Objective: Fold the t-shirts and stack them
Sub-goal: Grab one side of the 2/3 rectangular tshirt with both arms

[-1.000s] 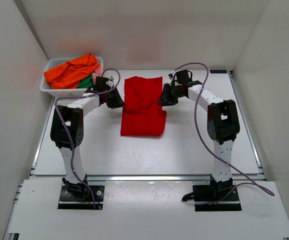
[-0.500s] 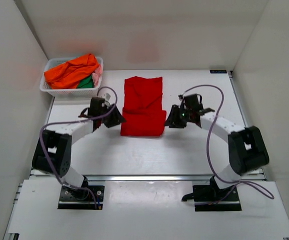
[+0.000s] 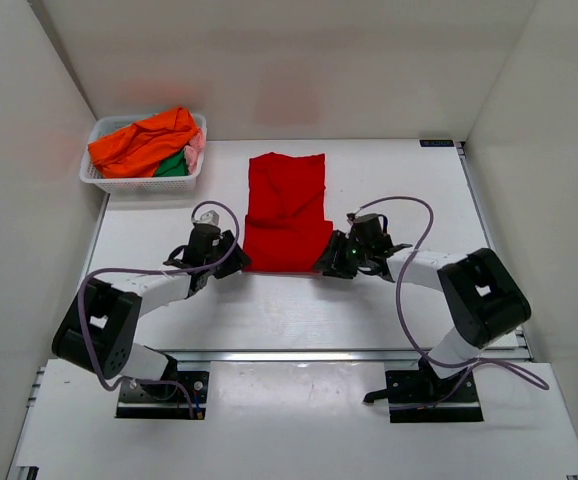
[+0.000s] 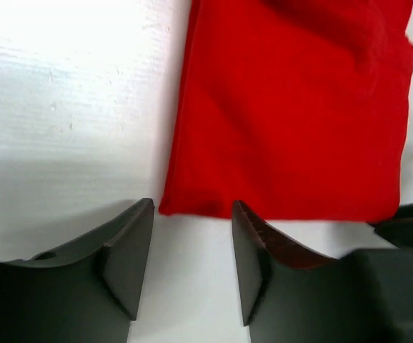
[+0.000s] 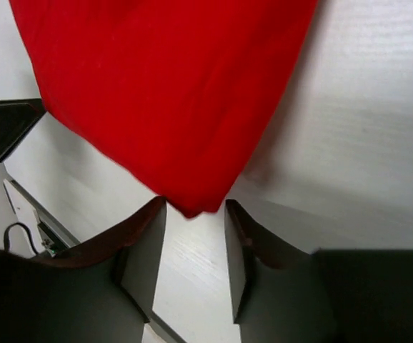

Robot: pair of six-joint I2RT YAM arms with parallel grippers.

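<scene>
1. Nearest the camera in the top view, both arms reach low and forward over the white counter (image 3: 299, 310), their wrists bent in toward each other.
2. The left claw (image 3: 229, 252) sits at the near left corner of the red t-shirt (image 3: 287, 215). In its wrist view the left claw (image 4: 190, 209) has its jaws apart, with that corner of the red t-shirt (image 4: 292, 121) lying at the mouth of the gap. Neither dark finger (image 4: 131, 250) presses on the cloth.
3. The right claw (image 3: 334, 258) sits at the near right corner of the same shirt. In its wrist view the right claw (image 5: 194, 207) also has its jaws apart, and the pointed corner of the red t-shirt (image 5: 163, 93) pokes in between the tips. I cannot tell whether the cloth touches either one.
4. The red t-shirt lies flat on the middle of the counter, between the two claws and running away from them. It is folded into a long shape, slightly wider at the near end than at the far end.
5. At the far left corner stands a white mesh basket (image 3: 99, 178), well apart from the red shirt.
6. An orange t-shirt (image 3: 144, 140) is heaped on top in the basket. A green t-shirt (image 3: 172, 166) shows beneath it, and a bit of pink t-shirt (image 3: 195, 148) shows at the right side.
</scene>
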